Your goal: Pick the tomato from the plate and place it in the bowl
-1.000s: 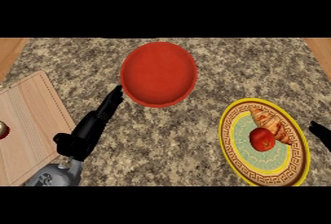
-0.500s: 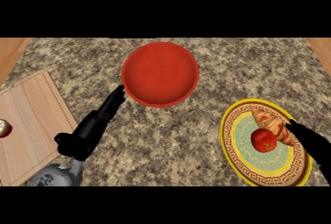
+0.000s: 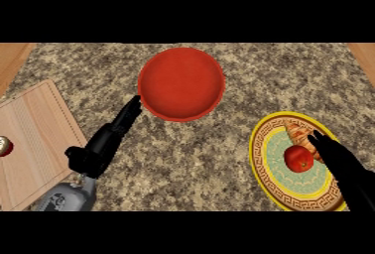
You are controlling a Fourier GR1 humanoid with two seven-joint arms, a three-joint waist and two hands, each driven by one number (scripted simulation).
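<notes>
Right hand (image 3: 341, 163) stood beside tomato (image 3: 297, 158) on plate (image 3: 267, 181), fingers released, nothing grasped.
Advised: curl fingers round tomato, clear of adjoining pastry (image 3: 302, 134), before lifting toward bowl (image 3: 181, 83).

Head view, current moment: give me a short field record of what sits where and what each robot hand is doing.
counter: speckled stone counter top
bowl: round red bowl, far centre, nothing in it
plate: round yellow patterned plate, near right
tomato: red tomato, on the plate, beside a brown pastry
board: pale wooden cutting board, left
left robot hand: open, fingertips by the bowl's left rim
right robot hand: open, over the plate's right side, just right of the tomato; contact unclear
</notes>
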